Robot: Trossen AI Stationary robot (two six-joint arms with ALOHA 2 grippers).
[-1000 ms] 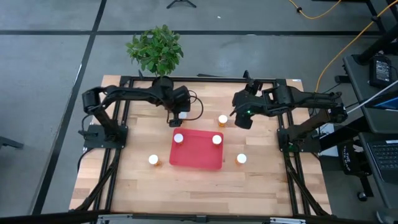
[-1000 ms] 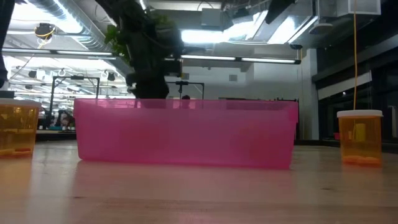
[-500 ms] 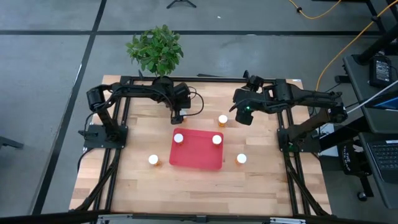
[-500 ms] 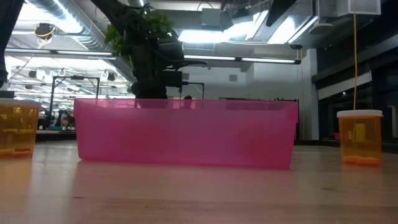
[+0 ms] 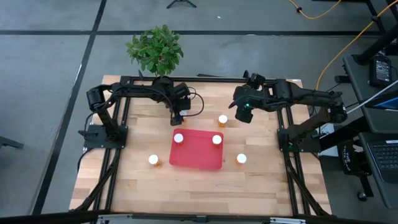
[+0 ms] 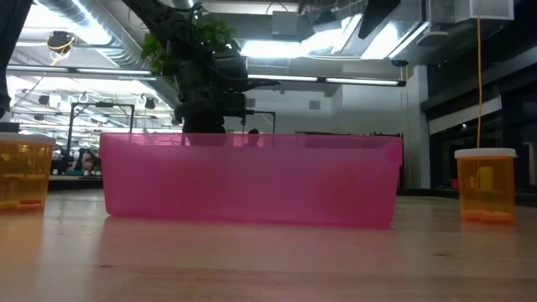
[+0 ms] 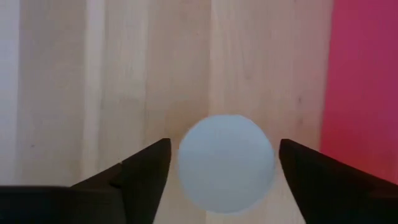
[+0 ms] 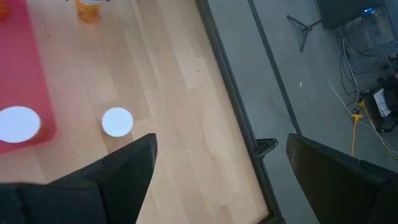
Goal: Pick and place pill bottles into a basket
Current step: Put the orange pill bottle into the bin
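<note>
My left gripper (image 5: 178, 116) points down just beyond the far left corner of the red basket (image 5: 197, 150), open. Its fingers stand on either side of a pill bottle's white cap (image 7: 226, 163), with a narrow gap on each side. Two bottles (image 5: 178, 138) (image 5: 217, 139) stand in the basket's far corners. Three more stand on the table: one beyond the basket (image 5: 222, 119), one to its near left (image 5: 153, 160), one to its near right (image 5: 241, 158). My right gripper (image 5: 244, 114) hovers open, right of the far bottle, with nothing between its fingers (image 8: 221, 162).
A potted plant (image 5: 155, 48) stands beyond the table's far edge. The black frame rails (image 5: 118, 155) run along the left and right sides. In the low view the basket's wall (image 6: 252, 180) hides the table behind it, with a bottle on each side (image 6: 21, 176) (image 6: 485, 184).
My left gripper has gone down over the bottle beyond the basket's far left corner. Its cap showed beside the gripper in the high view a second ago and is now partly covered by it.
</note>
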